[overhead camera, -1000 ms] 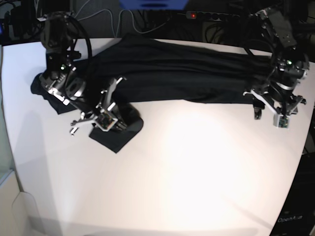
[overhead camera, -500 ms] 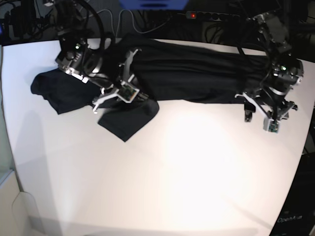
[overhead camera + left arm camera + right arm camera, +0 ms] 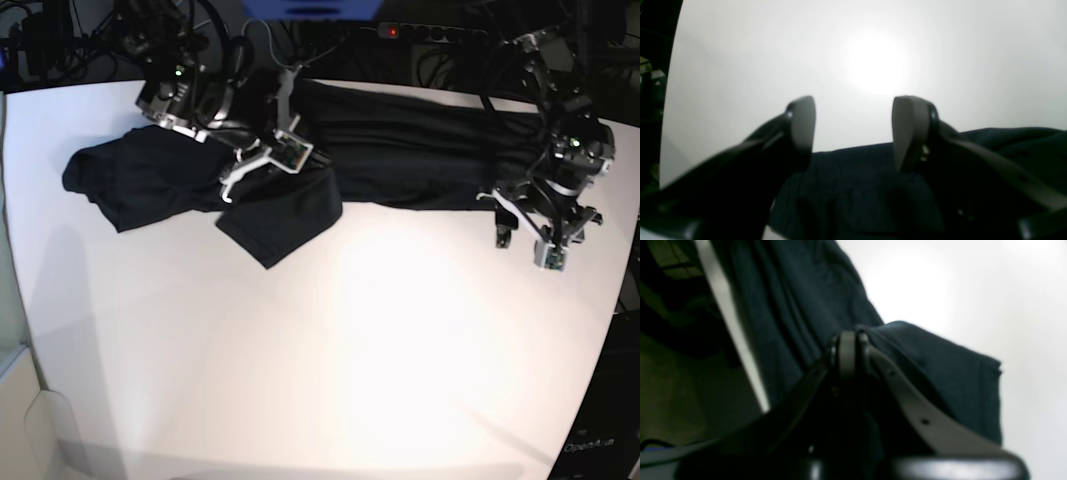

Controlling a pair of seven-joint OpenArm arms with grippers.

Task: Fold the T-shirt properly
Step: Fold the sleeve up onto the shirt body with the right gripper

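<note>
Black short-sleeved T-shirt [image 3: 400,150] lies wrinkled, stretched in a long band along the table's far edge, one sleeve end bunched left, another flap folded forward.

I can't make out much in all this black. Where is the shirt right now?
In the base view the T-shirt lies along the far edge of the white table, stretched between the two arms.
</note>
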